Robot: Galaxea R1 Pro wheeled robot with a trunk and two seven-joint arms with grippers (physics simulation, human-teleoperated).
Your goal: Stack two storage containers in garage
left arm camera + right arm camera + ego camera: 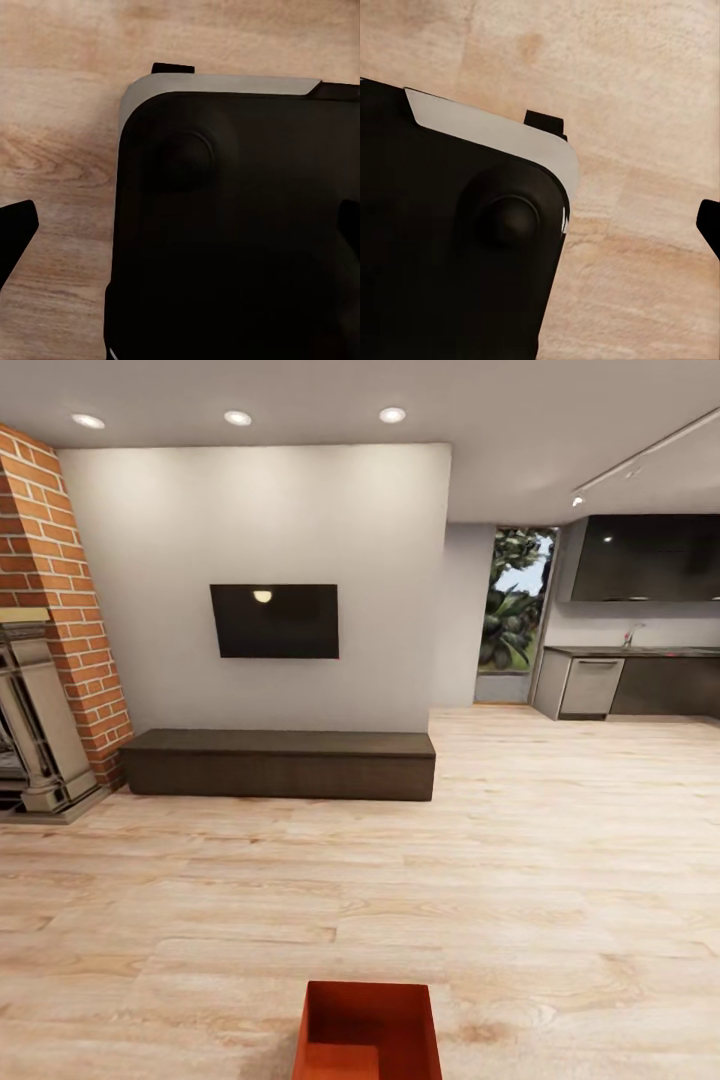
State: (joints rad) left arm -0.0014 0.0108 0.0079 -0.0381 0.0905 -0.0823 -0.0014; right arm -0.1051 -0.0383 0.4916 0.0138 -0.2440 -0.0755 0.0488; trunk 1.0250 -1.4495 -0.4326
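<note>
One orange-red open-topped storage container (368, 1025) sits on the light wood planks of the living room, at the bottom middle of the head view, close in front of me. Its inside looks empty. In the left wrist view my left gripper (181, 229) is open over my own dark base, one dark fingertip (15, 234) at each side edge. My right gripper (540, 232) also hangs open above base and planks, with one fingertip (709, 225) showing at the edge. Neither gripper holds anything.
A long dark low cabinet (280, 762) stands against the beige wall under a wall-mounted TV (274, 620). A brick fireplace (45, 660) is at the left. A kitchen counter (630, 680) lies at the far right. Wood floor (560, 860) stretches between them.
</note>
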